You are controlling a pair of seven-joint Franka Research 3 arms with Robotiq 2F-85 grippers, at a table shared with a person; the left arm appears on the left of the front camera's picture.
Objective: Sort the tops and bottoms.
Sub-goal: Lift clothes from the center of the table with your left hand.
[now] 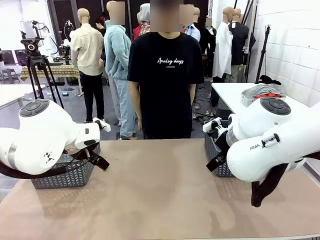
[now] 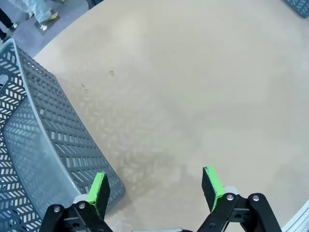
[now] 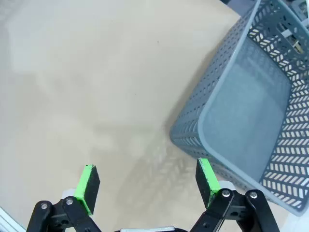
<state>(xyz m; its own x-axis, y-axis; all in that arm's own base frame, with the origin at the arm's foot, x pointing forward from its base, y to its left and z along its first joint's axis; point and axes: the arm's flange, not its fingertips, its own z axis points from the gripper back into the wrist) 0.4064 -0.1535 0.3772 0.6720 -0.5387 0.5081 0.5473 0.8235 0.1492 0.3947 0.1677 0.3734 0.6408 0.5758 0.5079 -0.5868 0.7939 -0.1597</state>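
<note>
— Step in hand?
— By the look, the very start: sorting not yet begun. Bare tan surface (image 1: 160, 195) between two grey perforated bins, left basket (image 2: 53, 130) and right basket (image 3: 217, 82), with nothing lying in the parts in view.
— End effectors?
— Left end effector (image 2: 154, 181) spread wide, gripping nothing, just beside the left basket's wall. Right end effector (image 3: 146, 171) likewise wide, gripping nothing, close by the right basket's corner.
— And the tops and bottoms?
— Hard to place. A grey-and-red heap of cloth (image 1: 262, 91) on a white table well behind, to the right of the person (image 1: 165, 75) standing at the far edge; cannot tell whether part of the task. Soft, crumpled, limp by the look.
— Next move?
— Probably holding off until a garment is laid down or handed across; then reaching to the middle, pinching a fold, choosing the proper basket.
</note>
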